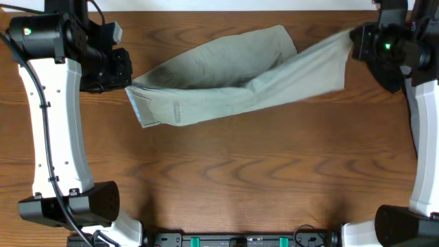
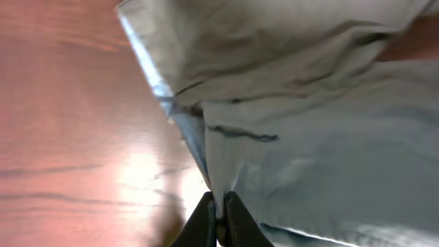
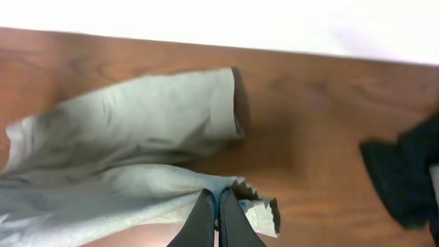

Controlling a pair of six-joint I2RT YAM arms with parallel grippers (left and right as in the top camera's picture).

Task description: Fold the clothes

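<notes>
Khaki shorts (image 1: 219, 86) stretch across the far side of the table (image 1: 240, 185) between the left gripper (image 2: 219, 206), clamped on a waistband corner, and the right gripper (image 3: 218, 202), pinching a leg hem so thinly that a harder pull could slip it free.

Your brown wood-grain bench (image 1: 226, 171) carries the khaki shorts (image 1: 206, 89), spread across its far half (partly raised), and a black garment (image 3: 401, 171) apart from them.

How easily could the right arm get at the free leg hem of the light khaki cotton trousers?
Probably not yet: the khaki trousers' free leg hem lies uncovered on the wooden table, but the right arm's jaws are shut on the other leg's hem.
</notes>
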